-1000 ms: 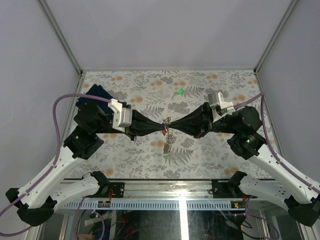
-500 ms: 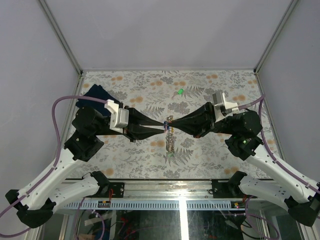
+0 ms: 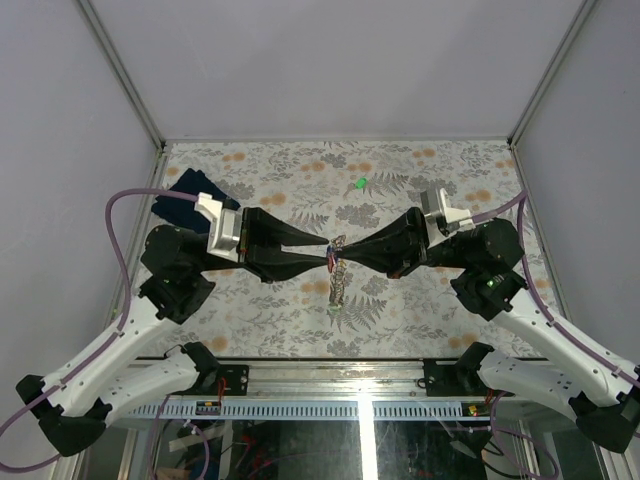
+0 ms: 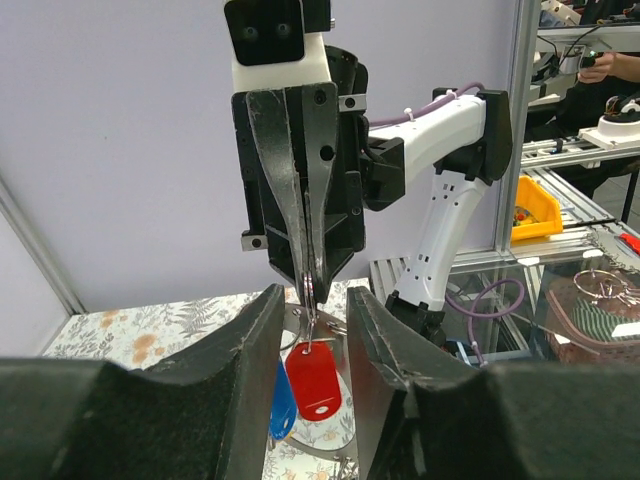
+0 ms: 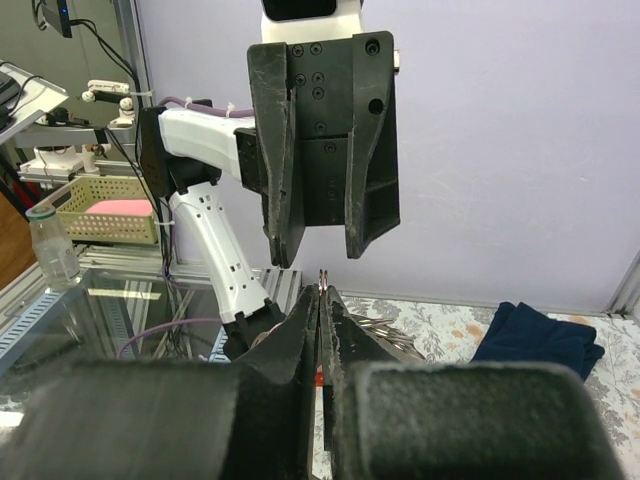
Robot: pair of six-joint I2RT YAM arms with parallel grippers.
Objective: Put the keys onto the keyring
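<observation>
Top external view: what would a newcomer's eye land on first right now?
The right gripper and left gripper meet tip to tip over the middle of the table, the right shut on the keyring, the left open either side of it. A red tag and a blue tag hang below. A green-tagged key lies alone farther back, a dark blue cloth at the far-left corner.

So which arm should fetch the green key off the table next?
Left, probably. The left hand is open and empty; the right hand is shut on the keyring, a red tag and a blue tag hanging below. The green key lies beyond both.
</observation>
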